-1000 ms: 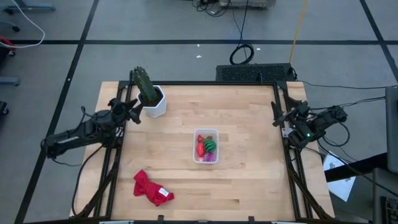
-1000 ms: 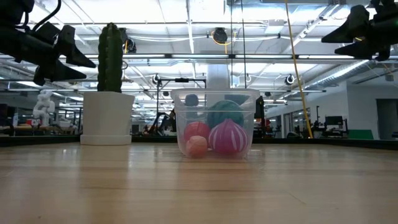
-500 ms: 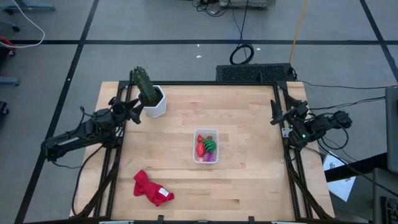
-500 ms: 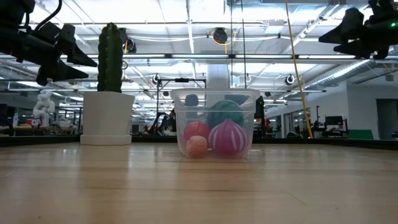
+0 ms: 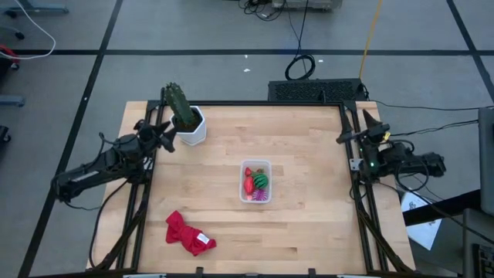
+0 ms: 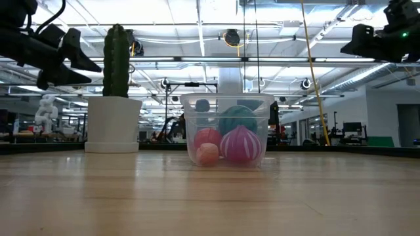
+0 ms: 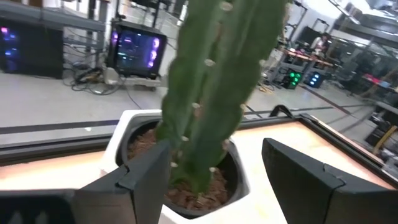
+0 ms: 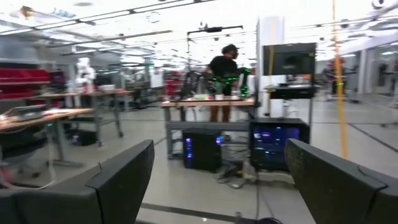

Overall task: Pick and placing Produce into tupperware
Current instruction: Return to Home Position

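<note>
We see the tupperware, a small clear tub with rounded corners, standing near the middle of the wooden desk, and the produce lies inside it. From above we make out a red strawberry along one long side. A green striped watermelon ball sits just beside it, and a purple striped ball fills the end nearer the desk's front edge. Seen level with the desk, the purple ball shows pale stripes through the clear wall. A red round piece sits next to it with a smaller pinkish piece below, and the dark green watermelon rises behind them.

The left gripper hangs above the desk's left edge, just beside the cactus in its white pot. Its fingers are released and spread, grasping nothing, with the cactus stem showing beyond the gap. The right gripper is raised over the right edge, well apart from the tub. Its fingers are spread wide and empty, facing the room, where a person stands at a bench. A crumpled red cloth lies near the front left of the desk, apart from the tub.
</note>
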